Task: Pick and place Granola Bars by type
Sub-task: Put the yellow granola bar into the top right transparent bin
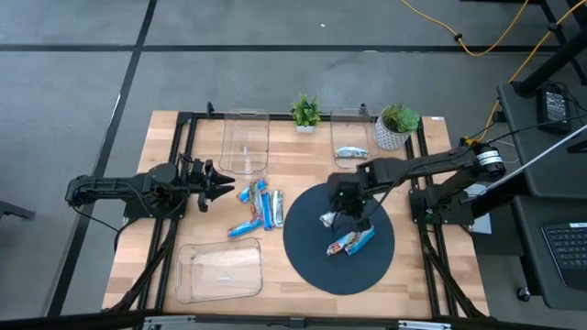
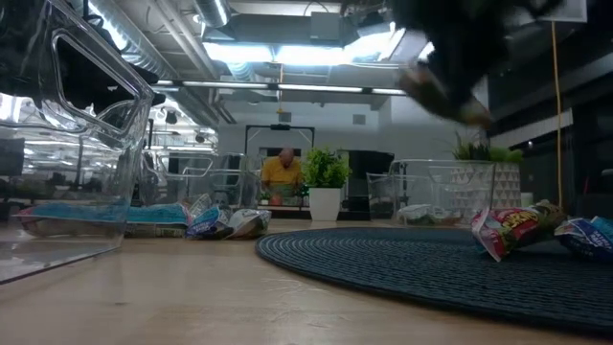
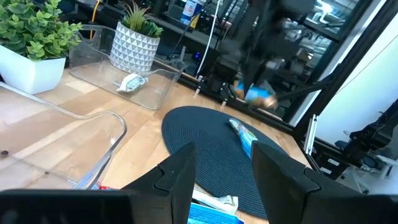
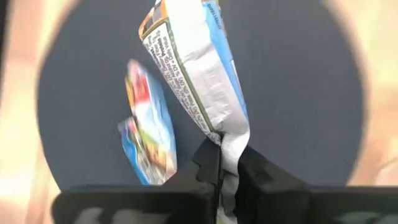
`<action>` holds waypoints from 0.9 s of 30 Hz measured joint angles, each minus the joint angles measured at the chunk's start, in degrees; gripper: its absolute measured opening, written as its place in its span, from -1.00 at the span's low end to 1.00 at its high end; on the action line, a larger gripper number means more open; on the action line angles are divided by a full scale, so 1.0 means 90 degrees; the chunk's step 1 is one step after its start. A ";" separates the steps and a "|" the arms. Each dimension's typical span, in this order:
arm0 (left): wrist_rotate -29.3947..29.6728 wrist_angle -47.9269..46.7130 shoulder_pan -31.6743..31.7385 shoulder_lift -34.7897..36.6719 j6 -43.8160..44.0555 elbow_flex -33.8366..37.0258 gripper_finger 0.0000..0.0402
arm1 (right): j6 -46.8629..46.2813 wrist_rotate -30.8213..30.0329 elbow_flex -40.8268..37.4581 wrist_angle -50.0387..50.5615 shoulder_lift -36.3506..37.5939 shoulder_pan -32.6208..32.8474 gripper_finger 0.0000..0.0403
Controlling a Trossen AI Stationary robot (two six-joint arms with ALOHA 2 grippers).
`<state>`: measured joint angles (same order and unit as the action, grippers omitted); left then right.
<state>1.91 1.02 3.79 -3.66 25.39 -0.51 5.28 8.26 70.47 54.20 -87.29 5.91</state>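
This is looking like a robotics lab or test workshop rather than a home. The wooden tabletop (image 1: pixel 303 170) is sitting in a black metal frame (image 1: pixel 180 137) on a grey concrete floor (image 1: pixel 73 64) marked with dark lines, and yellow cables (image 1: pixel 477 41) are trailing across it. A side desk with a keyboard (image 1: pixel 567 246) is standing at the right. Across the room, exposed ceiling ducts (image 2: pixel 163 67) and strip lights (image 2: pixel 287 53) are showing, and a person in a yellow top (image 2: pixel 283 172) is sitting at a far workstation. Racks of equipment (image 3: pixel 205 25) are crowding the background.
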 joint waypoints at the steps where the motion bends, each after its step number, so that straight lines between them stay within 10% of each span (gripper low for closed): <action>1: 0.0000 0.0000 0.0002 0.0000 0.0000 0.0000 -0.26 | 0.0025 -0.0011 0.0250 0.0057 0.0000 0.0000 -0.86; 18: -0.0048 -0.0015 0.0001 0.0001 -0.0124 0.0000 -0.26 | -0.0370 -0.0624 0.3220 0.1223 0.0007 -0.0396 -0.93; 27: -0.0233 -0.0029 0.0000 0.0001 -0.0400 0.0000 -0.26 | -0.0158 -0.0625 0.3819 0.2629 0.0010 -0.1925 -0.88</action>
<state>-0.19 0.75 3.79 -3.65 21.78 -0.51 3.86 2.63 104.84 77.86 -87.20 -11.42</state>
